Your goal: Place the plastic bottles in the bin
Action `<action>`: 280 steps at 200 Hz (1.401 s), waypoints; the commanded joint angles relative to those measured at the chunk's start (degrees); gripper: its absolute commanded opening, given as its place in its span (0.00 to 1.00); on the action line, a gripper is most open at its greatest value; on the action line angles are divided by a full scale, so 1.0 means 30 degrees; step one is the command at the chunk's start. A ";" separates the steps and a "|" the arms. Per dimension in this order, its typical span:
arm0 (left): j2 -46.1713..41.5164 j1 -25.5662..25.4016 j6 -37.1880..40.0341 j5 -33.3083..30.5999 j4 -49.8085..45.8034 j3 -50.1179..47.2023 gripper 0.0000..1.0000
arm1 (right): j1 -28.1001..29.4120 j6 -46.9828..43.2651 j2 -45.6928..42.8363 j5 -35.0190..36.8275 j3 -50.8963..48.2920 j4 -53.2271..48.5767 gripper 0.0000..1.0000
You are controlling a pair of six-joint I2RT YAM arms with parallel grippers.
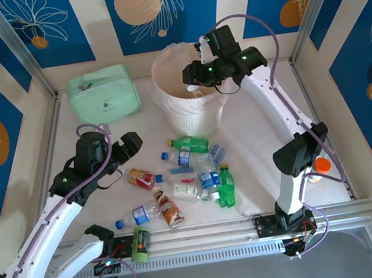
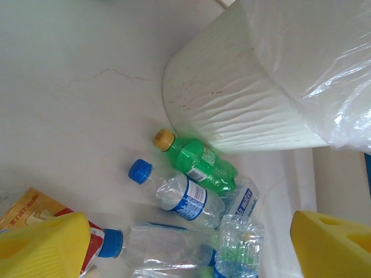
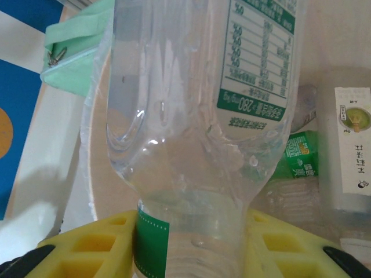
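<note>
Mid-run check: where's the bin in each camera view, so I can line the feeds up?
Top external: bin at far centre, right of the mint-green pouch.
Left wrist: upper right, its ribbed wall above the green bottle.
Right wrist: its rim curves down the left, behind the clear bottle.
Shared landmark: the pouch, top left in the right wrist view too.

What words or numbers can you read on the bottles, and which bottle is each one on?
"280": on the green-and-white label of the clear bottle, right wrist view; the print around it is too small to read.
Blue-capped bottle, blue label: blurred, unreadable.
Green bottle, label: blurred, unreadable.
White-labelled bottle with a cup picture: characters too small to read.
Top view: every label too small.
</note>
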 commanded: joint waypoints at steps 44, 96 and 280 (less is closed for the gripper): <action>-0.0298 0.0664 -0.0019 -0.0608 -0.1529 -0.0322 0.89 | 0.0765 -0.0778 0.0932 0.1161 0.1715 -0.1073 0.64; -0.0444 0.0989 -0.0399 -0.0396 -0.1895 -0.0752 0.89 | 0.1214 -0.0922 0.0857 0.1919 0.3833 -0.2246 0.68; -0.0884 0.2065 -0.3229 0.1208 -0.0274 -0.3881 0.82 | 0.9139 0.4309 -0.9007 0.8194 -1.4348 -0.1679 0.77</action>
